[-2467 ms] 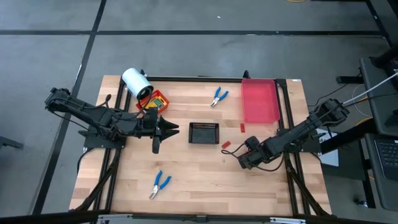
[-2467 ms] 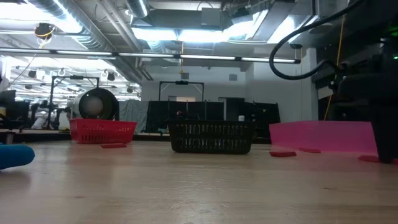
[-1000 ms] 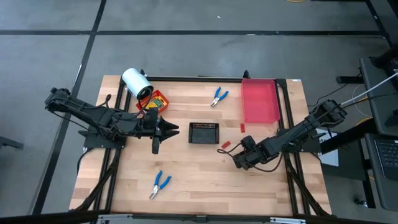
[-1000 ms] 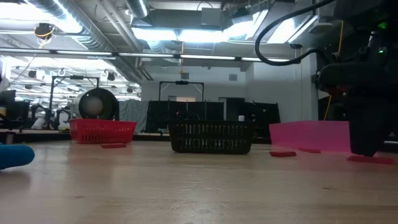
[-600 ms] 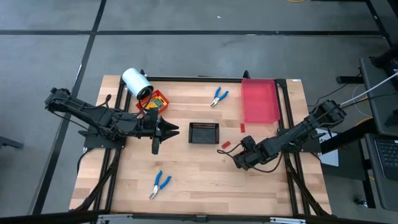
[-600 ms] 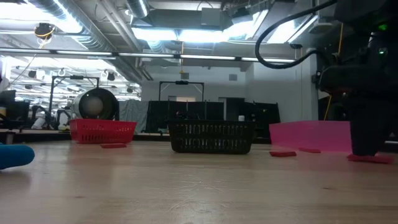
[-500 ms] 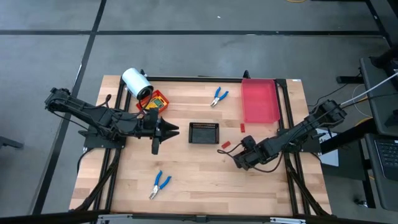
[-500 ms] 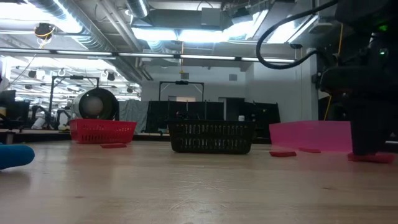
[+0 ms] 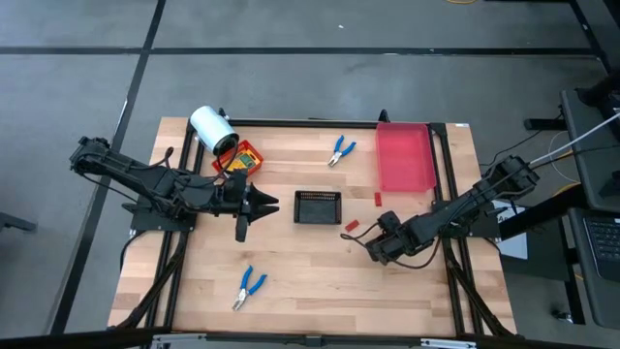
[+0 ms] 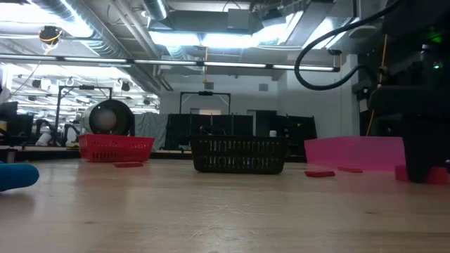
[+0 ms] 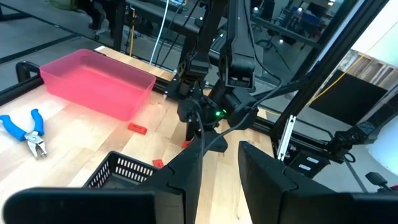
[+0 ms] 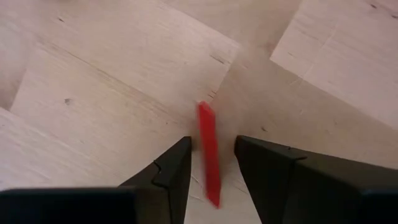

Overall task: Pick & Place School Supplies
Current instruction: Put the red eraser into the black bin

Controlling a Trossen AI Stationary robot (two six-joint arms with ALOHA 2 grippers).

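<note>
My right gripper (image 9: 372, 252) (image 12: 212, 140) hangs low over the table's right half, fingers pointing down, closing on a tiny red piece (image 12: 208, 149) that stands on edge between them. In the low view the right gripper (image 10: 422, 172) is at the far right. Two more red pieces (image 9: 352, 226) (image 9: 378, 199) lie flat on the wood. My left gripper (image 9: 260, 202) (image 11: 219, 146) waits left of the black basket (image 9: 318, 206), open, touching nothing. Two blue-handled pliers (image 9: 340, 149) (image 9: 249, 286) lie on the table. Yellow-orange boxes (image 9: 242, 155) sit in the red basket. My right gripper is closing on the red piece between its two fingers (image 12: 180, 165), coming from above and pointing down. The piece's thin edge (image 12: 205, 124) faces the wrist camera and runs along the gap. Its ends (image 10: 441, 174) stick out beside the fingers, resting on the wood.
A white roll (image 9: 210, 128) leans at the red basket by the far left corner. The pink tray (image 9: 404, 155) stands at the far right. Bare wood lies between the black basket and the near edge.
My right gripper has shifted a little toward the table's right edge. The red piece under it lay flat on the wood a second ago; now it stands on edge between the fingers, still resting on the wood.
</note>
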